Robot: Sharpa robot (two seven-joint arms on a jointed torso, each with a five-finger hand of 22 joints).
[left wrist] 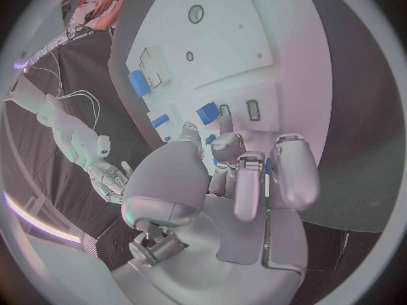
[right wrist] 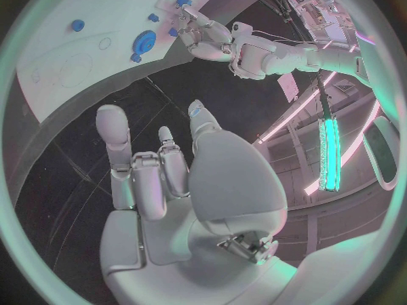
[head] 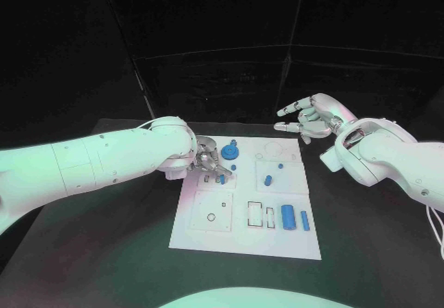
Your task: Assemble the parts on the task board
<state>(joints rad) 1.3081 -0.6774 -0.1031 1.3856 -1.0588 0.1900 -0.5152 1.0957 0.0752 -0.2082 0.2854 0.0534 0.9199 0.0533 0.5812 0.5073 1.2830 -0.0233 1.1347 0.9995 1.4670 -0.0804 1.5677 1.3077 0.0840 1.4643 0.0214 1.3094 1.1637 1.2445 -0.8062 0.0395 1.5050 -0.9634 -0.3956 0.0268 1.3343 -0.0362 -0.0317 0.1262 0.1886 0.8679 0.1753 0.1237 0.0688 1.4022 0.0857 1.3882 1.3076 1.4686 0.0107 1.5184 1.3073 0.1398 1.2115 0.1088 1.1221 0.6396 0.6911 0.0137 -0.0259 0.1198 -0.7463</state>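
Note:
The white task board [head: 208, 221] lies in the middle of the black table. My left hand [head: 205, 160] is low over its far left part, with curled fingers. One fingertip [left wrist: 224, 123] reaches down beside a small blue block [left wrist: 207, 112] standing at the narrow slots [left wrist: 253, 109]. I cannot tell whether the hand holds anything. A blue gear [head: 230, 152] sits just beyond the hand. Small blue parts [head: 267, 180] lie mid-board. A blue cylinder [head: 289, 217] and a blue bar [head: 305, 220] lie near the right edge. My right hand [head: 313, 115] hovers beyond the far right corner, fingers spread, holding nothing.
Outlined recesses [head: 212, 216] mark the board's near left. Two rectangular slots [head: 255, 213] sit beside the cylinder. The black table [head: 370, 256] surrounds the board, with dark walls behind it. The right wrist view shows the left hand [right wrist: 207, 37] past the gear [right wrist: 144, 42].

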